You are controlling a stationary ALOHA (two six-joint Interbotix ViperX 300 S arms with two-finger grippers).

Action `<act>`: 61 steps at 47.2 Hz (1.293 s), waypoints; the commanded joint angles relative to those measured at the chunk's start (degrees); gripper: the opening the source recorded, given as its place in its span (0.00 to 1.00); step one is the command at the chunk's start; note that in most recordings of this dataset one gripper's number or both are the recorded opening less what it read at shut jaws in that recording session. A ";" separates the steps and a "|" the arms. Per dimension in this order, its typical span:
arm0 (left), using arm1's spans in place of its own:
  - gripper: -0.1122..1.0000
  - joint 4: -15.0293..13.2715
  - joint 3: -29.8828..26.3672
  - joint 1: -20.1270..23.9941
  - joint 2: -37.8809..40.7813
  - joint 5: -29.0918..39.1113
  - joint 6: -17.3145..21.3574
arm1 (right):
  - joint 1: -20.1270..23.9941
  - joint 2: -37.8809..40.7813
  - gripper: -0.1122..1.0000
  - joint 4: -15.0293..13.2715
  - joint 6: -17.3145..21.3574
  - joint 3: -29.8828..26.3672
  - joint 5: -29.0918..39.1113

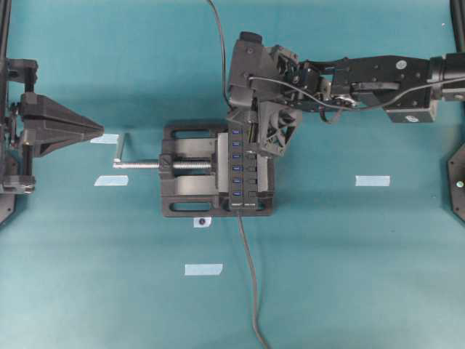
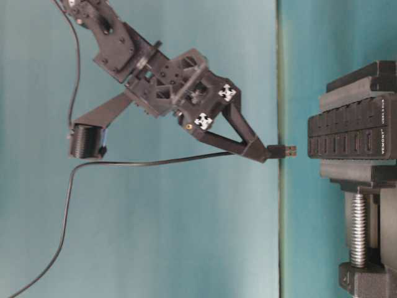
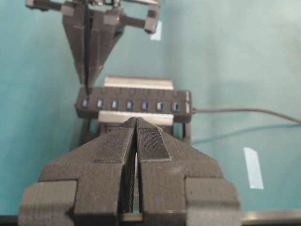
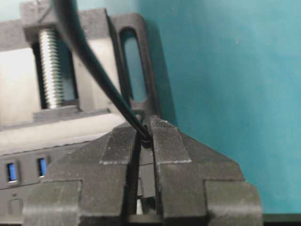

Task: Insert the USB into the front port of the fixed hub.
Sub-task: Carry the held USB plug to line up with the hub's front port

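Observation:
The fixed hub (image 1: pixel 242 171), a narrow black strip with a row of blue ports, is clamped in a black vise (image 1: pixel 185 173). My right gripper (image 2: pixel 262 151) is shut on the USB (image 2: pixel 284 150), whose metal tip sticks out toward the hub (image 2: pixel 350 133) with a small gap between them. In the overhead view this gripper (image 1: pixel 251 134) hovers over the hub's far end. The right wrist view shows the thin black cable (image 4: pixel 91 59) running into the shut right gripper (image 4: pixel 145 131), with two blue ports (image 4: pixel 41 166) at lower left. My left gripper (image 3: pixel 136 122) is shut and empty, facing the hub (image 3: pixel 134 104) from a distance.
The vise's silver screw and handle (image 1: pixel 138 164) stick out to the left. A thicker grey cable (image 1: pixel 248 276) runs from the hub toward the near edge. Pale tape marks (image 1: pixel 373 180) lie on the teal table. The USB's cable (image 2: pixel 68 205) hangs loose behind the right arm.

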 commanded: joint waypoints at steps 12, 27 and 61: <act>0.10 0.00 -0.44 0.09 0.09 -0.62 -0.18 | 0.70 -2.29 0.13 0.26 0.79 -1.23 0.44; 0.10 0.00 -0.35 0.09 0.09 -0.62 -0.18 | 1.49 -3.87 0.12 0.44 4.22 -1.32 3.16; 0.10 0.00 -0.26 0.00 0.09 -0.62 -0.70 | 5.71 -7.21 0.12 0.44 12.13 1.32 0.35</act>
